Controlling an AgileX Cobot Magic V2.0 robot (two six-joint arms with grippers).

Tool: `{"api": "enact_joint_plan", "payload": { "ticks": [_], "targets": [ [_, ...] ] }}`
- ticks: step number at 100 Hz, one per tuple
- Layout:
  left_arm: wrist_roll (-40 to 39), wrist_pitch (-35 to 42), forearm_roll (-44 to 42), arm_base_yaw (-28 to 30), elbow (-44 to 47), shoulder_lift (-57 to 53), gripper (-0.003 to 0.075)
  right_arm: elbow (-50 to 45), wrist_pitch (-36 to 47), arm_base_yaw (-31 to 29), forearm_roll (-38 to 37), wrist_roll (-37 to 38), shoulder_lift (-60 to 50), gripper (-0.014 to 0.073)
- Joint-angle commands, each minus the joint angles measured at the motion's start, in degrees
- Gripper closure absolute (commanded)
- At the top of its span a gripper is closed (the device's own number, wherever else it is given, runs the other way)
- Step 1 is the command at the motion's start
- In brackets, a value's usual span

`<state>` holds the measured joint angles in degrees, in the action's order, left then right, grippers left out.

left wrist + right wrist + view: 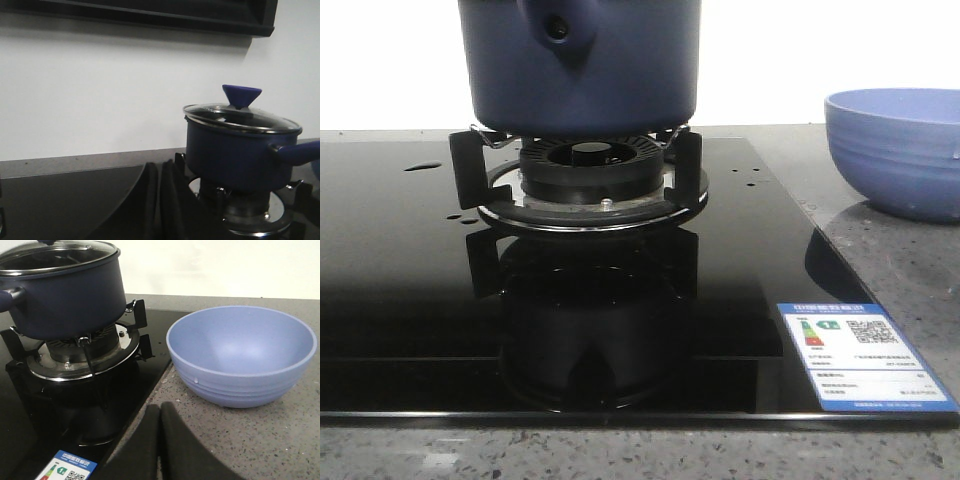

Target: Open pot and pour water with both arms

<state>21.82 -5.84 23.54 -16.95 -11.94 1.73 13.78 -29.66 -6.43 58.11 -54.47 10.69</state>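
My front camera sits low and close, looking straight ahead across the glossy black hob (410, 300) at burner height — the pot (580, 70) fills the upper frame, its top cut off, the bowl (900, 150) at the right edge. My left wrist camera looks level from the pot's left side, a bit further back, toward the white wall (100, 90), over its closed pincer (159, 200). My right wrist camera looks down at an angle onto the counter (280, 440) — near the bowl. All three views share the pot and burner (590, 165).
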Motion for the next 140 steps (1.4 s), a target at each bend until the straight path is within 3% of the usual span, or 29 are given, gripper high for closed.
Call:
{"api": "enact_joint_plan", "payload": {
  "ticks": [1, 12, 35, 46, 140],
  "targets": [
    [-4.8, 1.4, -5.6, 2.2, -0.8, 0.6, 0.0739, 1.5, 2.7, -0.2, 2.2, -0.6, 0.3, 0.065],
    [-17.0, 1.9, -13.4, 7.9, 2.4, 0.6, 0.0739, 1.5, 2.7, -0.2, 2.2, -0.6, 0.3, 0.065],
    [-19.0, 4.8, -15.9, 14.7, 10.5, -0.3, 0.0739, 1.5, 2.7, -0.2, 2.2, -0.6, 0.3, 0.065],
    [-22.3, 5.0, -19.0, 14.7, 13.7, -2.9, 0.0739, 1.5, 2.7, -0.2, 2.2, -0.6, 0.3, 0.065],
    [-22.3, 1.9, -17.3, 14.3, 13.9, -3.5, 0.0739, 1.5, 2.7, -0.2, 2.2, -0.6, 0.3, 0.065]
  ]
}}
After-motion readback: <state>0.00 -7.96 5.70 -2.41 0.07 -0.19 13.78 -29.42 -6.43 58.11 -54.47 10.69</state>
